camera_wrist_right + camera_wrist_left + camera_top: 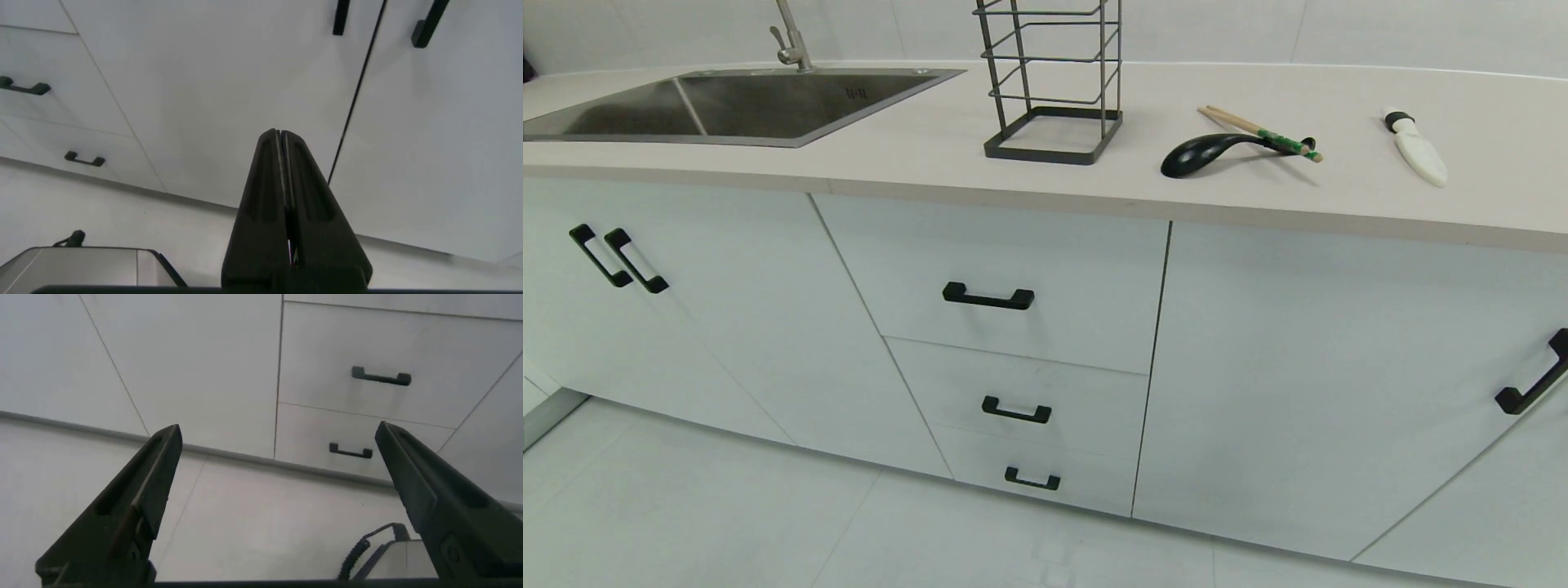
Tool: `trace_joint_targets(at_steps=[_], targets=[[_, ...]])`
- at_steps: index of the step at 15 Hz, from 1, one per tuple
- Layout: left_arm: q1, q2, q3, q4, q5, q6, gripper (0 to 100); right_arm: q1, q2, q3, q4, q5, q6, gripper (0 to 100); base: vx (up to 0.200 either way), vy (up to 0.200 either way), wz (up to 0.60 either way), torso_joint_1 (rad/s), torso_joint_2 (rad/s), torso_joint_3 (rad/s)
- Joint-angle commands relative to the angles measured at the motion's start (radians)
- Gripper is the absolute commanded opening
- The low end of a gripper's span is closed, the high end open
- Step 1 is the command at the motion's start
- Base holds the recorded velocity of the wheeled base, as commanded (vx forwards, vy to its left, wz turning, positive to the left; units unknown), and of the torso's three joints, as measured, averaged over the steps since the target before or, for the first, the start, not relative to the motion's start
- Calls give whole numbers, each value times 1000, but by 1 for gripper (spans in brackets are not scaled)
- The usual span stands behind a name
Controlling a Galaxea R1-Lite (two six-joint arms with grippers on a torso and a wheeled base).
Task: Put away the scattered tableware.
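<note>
Scattered tableware lay on the pale stone-look counter (1094, 184) of a white kitchen as the robot faced the cabinets, no piece yet put away. A glossy black plastic serving spoon (1205, 153) sat near the counter's front edge. A pair of wooden chopsticks with green bands (1258, 131) appeared to rest across the end of its handle. A white knife with a black collar (1419, 151) lay well apart from them, on the robot's right. A dark metal wire rack (1045, 155) stood just left of the spoon, between it and the stainless steel sink (768, 94). Below the counter ran three white drawers, the top one with a black bar handle (988, 296).

Both arms hung low by the cabinet fronts, well away from the tableware. The left gripper (278, 433) was spread wide and held nothing. The right gripper (280, 139) had its fingers pressed together, also holding nothing.

The likeliest trouble lay in the overlapping pair. Lifting the spoon first could tip the chopsticks off its handle and send them rolling toward the front edge and the floor. The thin, round sticks could also slip or splay in a pinch that caught only one of them. The right gripper would need to part its fingers before any grasp. A push with closed fingers could shove the spoon off the counter.
</note>
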Motion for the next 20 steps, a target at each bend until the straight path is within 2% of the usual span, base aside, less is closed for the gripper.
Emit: trace_joint_targets(at_steps=[1,2,3,4,5,6,7,8,9,10,12,15,17,18,20], targets=[[-2,0,-3,-25,-13,23,100,-1,1,0,0,1,-1,0,0,0,0,0,0,0],[-2,0,-46,-111,-45,87,100,-1,1,0,0,2,-2,0,0,0,0,0,0,0],[-2,28,-159,-189,-177,135,100,-1,1,0,0,2,-1,0,0,0,0,0,0,0],[-2,66,-222,-171,-263,142,100,-1,1,0,0,1,-1,0,0,0,0,0,0,0],[-8,97,-231,-154,-290,149,100,-1,1,0,0,1,-1,0,0,0,0,0,0,0],[-17,118,-233,-146,-296,173,100,-1,1,0,0,1,-1,0,0,0,0,0,0,0],[-37,169,-233,-142,-302,267,100,-1,1,0,0,1,-1,0,0,0,0,0,0,0],[-91,252,-253,-140,-326,412,100,-1,1,0,0,1,-1,0,0,0,0,0,0,0],[-111,285,-263,-140,-329,460,100,-1,1,0,0,1,-1,0,0,0,0,0,0,0],[-145,368,-288,-139,-332,583,100,-1,1,0,0,1,-1,0,0,0,0,0,0,0],[-152,480,-313,-136,-364,753,100,-1,1,0,0,1,-1,0,0,0,0,0,0,0],[-152,552,-329,-87,-364,767,100,-1,1,0,0,1,-1,0,0,0,0,0,0,0],[-152,606,-382,-15,-349,799,100,-1,1,0,0,1,-1,0,0,0,0,0,0,0],[-152,681,-455,58,-318,831,100,-1,1,0,0,1,-1,0,0,0,0,0,0,0],[-154,808,-538,113,-304,995,100,-1,1,0,0,1,-1,0,0,0,0,0,0,0]])
